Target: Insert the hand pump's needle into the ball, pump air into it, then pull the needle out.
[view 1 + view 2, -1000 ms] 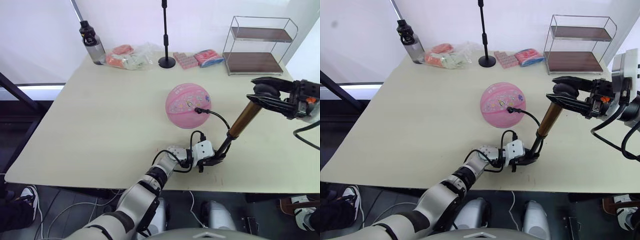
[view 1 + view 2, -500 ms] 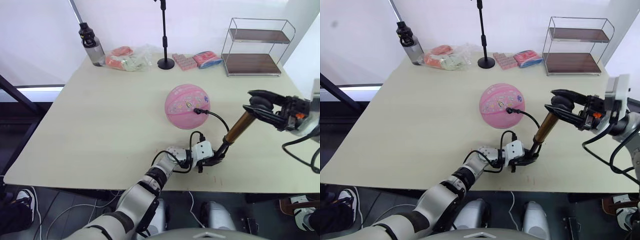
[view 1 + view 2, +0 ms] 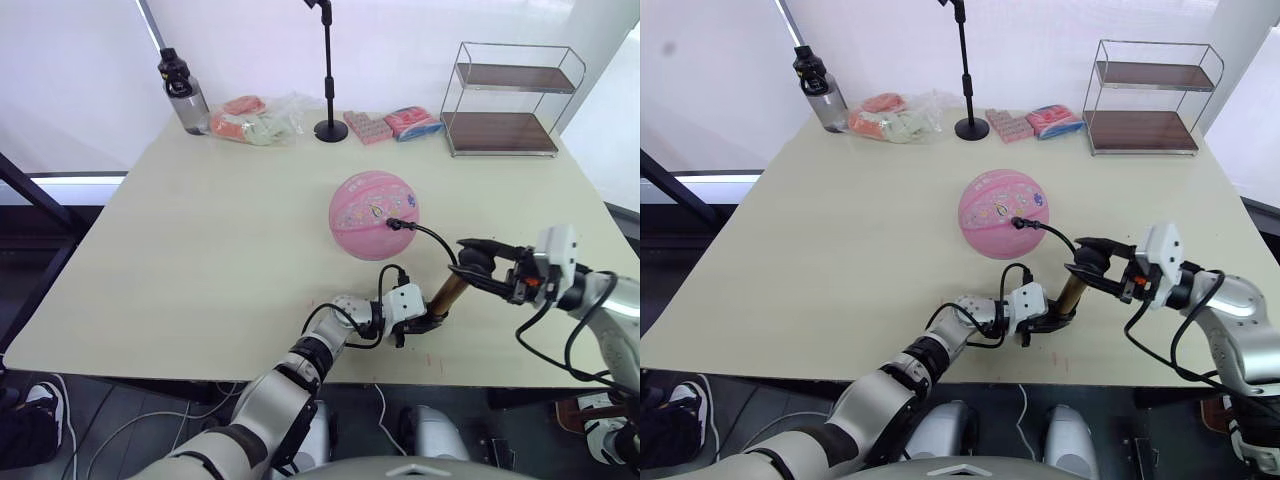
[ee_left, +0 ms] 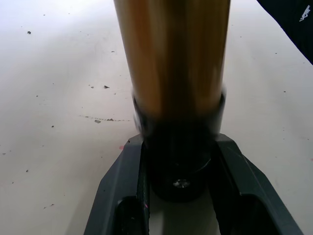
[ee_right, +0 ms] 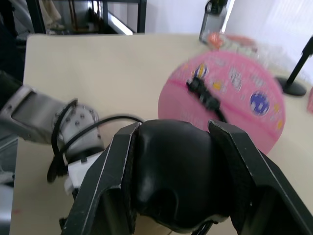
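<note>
A: Between the 2 black fingers of the left gripper (image 3: 428, 322), near the table's (image 3: 200, 250) front edge: item 1, the hand pump (image 3: 448, 294). Condition?

B: Gold-bronze barrel, tilted, black base cap pinched by that gripper, both fingers pressed against the cap's sides in the left wrist view. The base sits on or just above the tabletop; which of the 2 cannot be told.

A: Upper end?

B: The black T-handle (image 5: 173, 178) sits in the right gripper (image 3: 1088, 264), whose 2 fingers are clamped on its sides. That gripper lies beyond and to the right of the left one, close above it.

A: Item 2, the ball (image 3: 374, 214)?

B: Pink, round, cartoon prints. Resting on the table beyond the left gripper, apart from both grippers.

A: Item 3, the needle (image 3: 396, 224)?

B: Its black fitting sits against the ball's near-right face; the pin itself is too small to make out. The thin black hose (image 3: 436, 240) arcs from the fitting down toward the pump's base.

A: Others?

B: Far beyond the ball: 1 grey bottle (image 3: 181, 92), 1 wire shelf (image 3: 508, 98).
</note>
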